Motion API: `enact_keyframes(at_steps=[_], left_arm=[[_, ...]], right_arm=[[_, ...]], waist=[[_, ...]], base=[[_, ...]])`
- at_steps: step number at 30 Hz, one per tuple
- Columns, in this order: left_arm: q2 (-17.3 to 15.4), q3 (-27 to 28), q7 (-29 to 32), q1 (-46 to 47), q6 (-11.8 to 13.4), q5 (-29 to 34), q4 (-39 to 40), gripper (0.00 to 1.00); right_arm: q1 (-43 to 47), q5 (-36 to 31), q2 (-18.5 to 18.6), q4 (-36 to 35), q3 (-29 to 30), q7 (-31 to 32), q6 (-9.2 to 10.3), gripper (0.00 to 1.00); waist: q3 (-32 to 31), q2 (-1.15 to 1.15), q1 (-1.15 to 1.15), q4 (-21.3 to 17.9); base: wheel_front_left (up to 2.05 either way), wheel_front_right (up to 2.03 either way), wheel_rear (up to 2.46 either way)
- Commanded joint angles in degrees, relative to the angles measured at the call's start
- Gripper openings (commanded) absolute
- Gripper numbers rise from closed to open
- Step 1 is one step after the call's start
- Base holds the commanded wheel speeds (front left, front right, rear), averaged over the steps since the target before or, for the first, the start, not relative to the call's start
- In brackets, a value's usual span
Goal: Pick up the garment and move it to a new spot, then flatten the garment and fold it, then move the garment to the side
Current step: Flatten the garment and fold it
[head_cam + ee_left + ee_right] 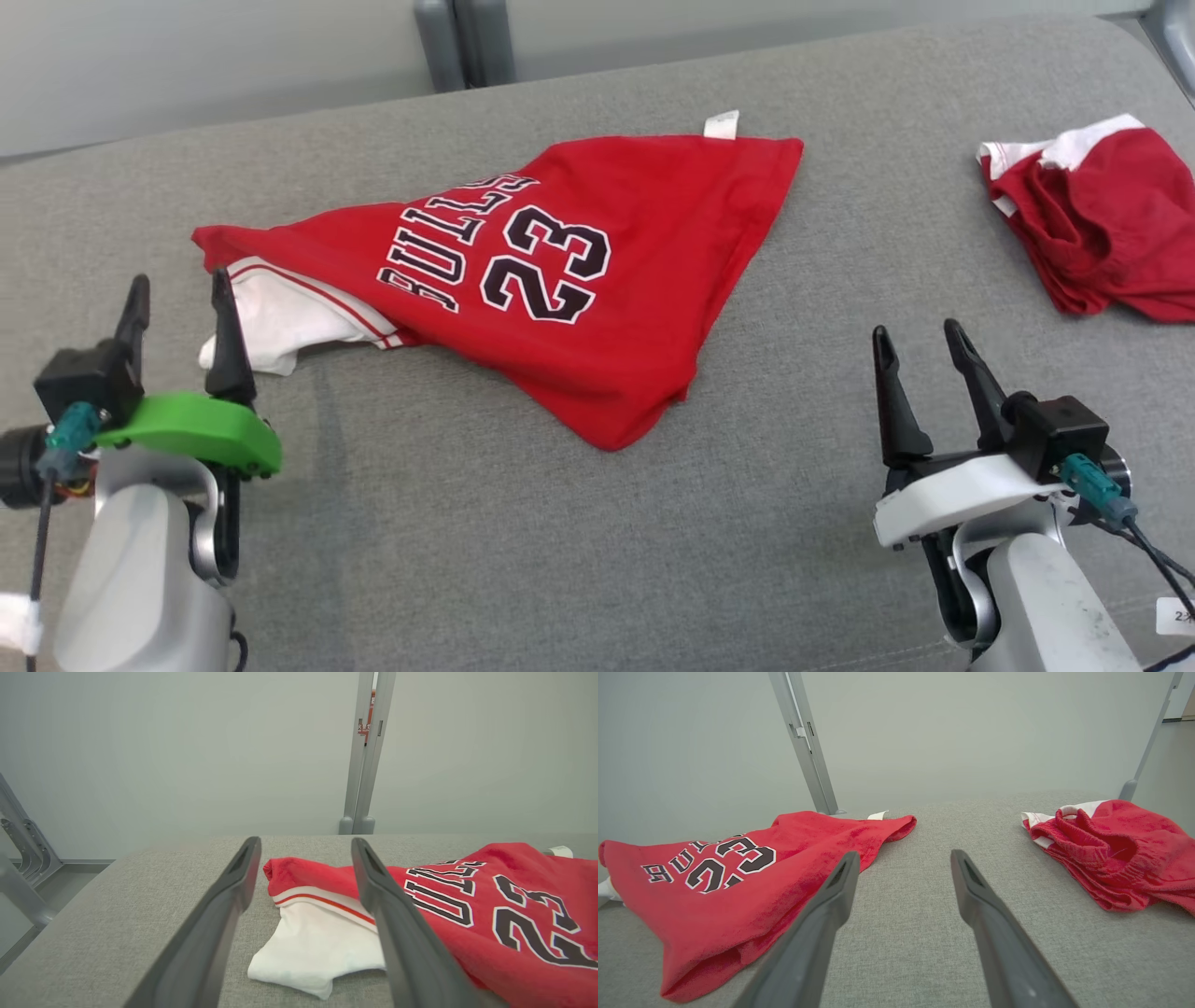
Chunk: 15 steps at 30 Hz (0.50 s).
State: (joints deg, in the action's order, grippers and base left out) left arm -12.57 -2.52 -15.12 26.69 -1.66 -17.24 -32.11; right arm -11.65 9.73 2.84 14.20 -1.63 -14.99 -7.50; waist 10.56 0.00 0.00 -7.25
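Observation:
A red jersey (597, 280) printed "BULLS 23" lies rumpled in the middle of the grey padded table (467, 523), its white sleeve (275, 322) poking out at the left end. My left gripper (179, 291) stands open just left of that sleeve, empty; in the left wrist view the white sleeve (317, 947) lies between and beyond the fingers (219, 914). My right gripper (917, 333) is open over bare table, right of the jersey's lower corner, holding nothing. The right wrist view has the jersey (738, 882) at left.
A second red garment with white trim (1102, 215) is bunched at the table's right end; it is the red garment (1111, 858) at right in the right wrist view. Grey frame posts (462, 42) rise behind the table's far edge. Bare table lies in front.

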Motion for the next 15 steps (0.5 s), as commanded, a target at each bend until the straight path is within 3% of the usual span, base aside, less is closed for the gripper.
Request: enact_keyframes(at_steps=[1,15], left_arm=[[0.7,0.3,0.0,-2.8,-0.2,0.3,1.9,1.00],[7.7,-0.3,0.0,-20.0,0.2,2.1,16.7,1.00]], right_arm=[[1.1,0.0,0.1,0.4,-0.7,-0.3,0.02,1.00],[0.6,-0.7,0.1,7.6,-6.5,-0.2,0.02,1.00]], waist=[[-3.1,0.00,0.00,3.2],[-5.2,0.00,0.00,9.3]], base=[[0.00,0.00,0.00],[0.00,0.00,0.00]])
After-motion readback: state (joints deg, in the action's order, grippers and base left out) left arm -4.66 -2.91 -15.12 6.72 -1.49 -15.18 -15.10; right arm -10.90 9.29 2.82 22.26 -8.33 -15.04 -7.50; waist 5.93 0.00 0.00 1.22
